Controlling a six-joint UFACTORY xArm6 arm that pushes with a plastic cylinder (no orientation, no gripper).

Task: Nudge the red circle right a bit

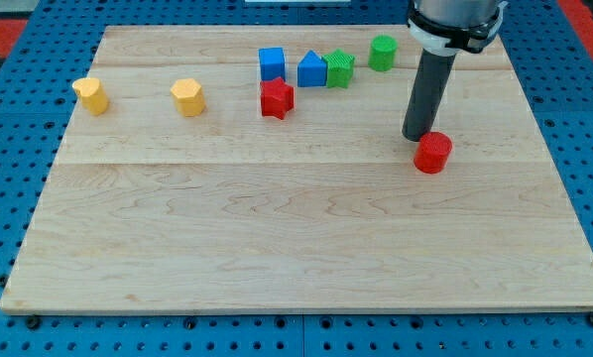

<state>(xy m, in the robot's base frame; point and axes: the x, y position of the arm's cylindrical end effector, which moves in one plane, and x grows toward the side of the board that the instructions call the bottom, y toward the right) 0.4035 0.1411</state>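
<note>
My tip (416, 136), the lower end of a straight dark rod with no jaws to open or close, rests on the pale wooden board (296, 248) in the right half of the view, holding nothing. The red circle (433, 153), a short red plastic cylinder, stands just below and to the view's right of my tip; the two look to be touching or nearly so, though the contact cannot be confirmed. The cylinder stands upright on its flat end, its axis vertical, and being round it points no particular way. Toward the view's top, a green plastic cylinder (382, 53) sits left of the rod, well apart from it. Further left, a green star-like block (340, 69), a blue house-shaped block (312, 69) and a blue cube-like block (271, 63) form a close row, with a red star block (276, 98) just below the blue cube-like block. Two yellow blocks, one near the board's middle-left (188, 97) and one by its left edge (92, 95), stand well apart from the rest.
</note>
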